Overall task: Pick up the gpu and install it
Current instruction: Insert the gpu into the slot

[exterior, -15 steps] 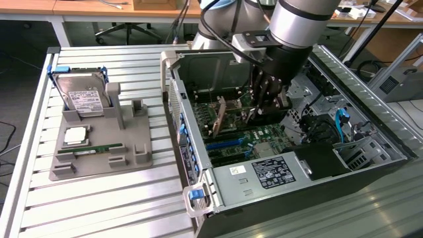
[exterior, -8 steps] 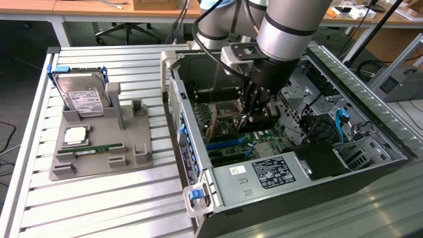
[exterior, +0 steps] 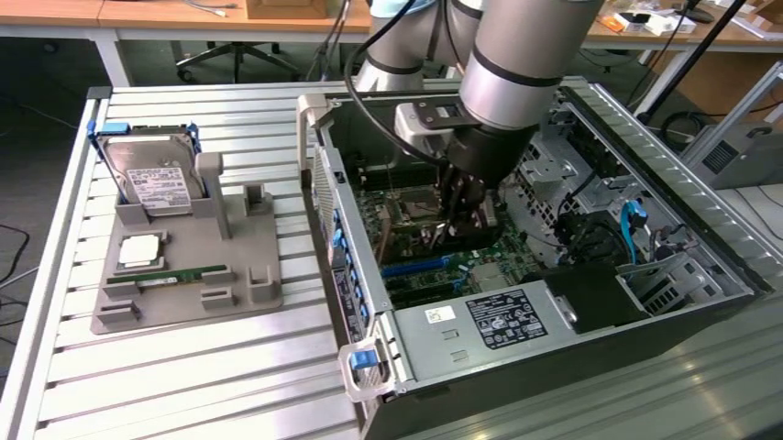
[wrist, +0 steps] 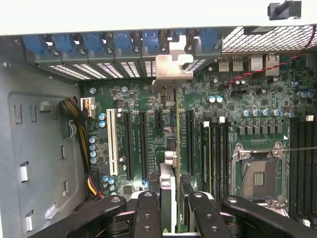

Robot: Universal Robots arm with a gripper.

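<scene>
The arm [exterior: 526, 55] is extended steeply down into the open computer case [exterior: 321, 174], which lies on the desk [exterior: 183, 376] at the exterior view's right. The wrist is pointed at the motherboard [wrist: 124, 94]. The gpu [wrist: 171, 72] is grasped on edge between the jaws, with the fingers [wrist: 147, 213] pressed against both its faces. It is held upright over the expansion slots [wrist: 130, 144], its metal bracket near the blue clips [wrist: 124, 42]. Whether it is seated cannot be told.
</scene>
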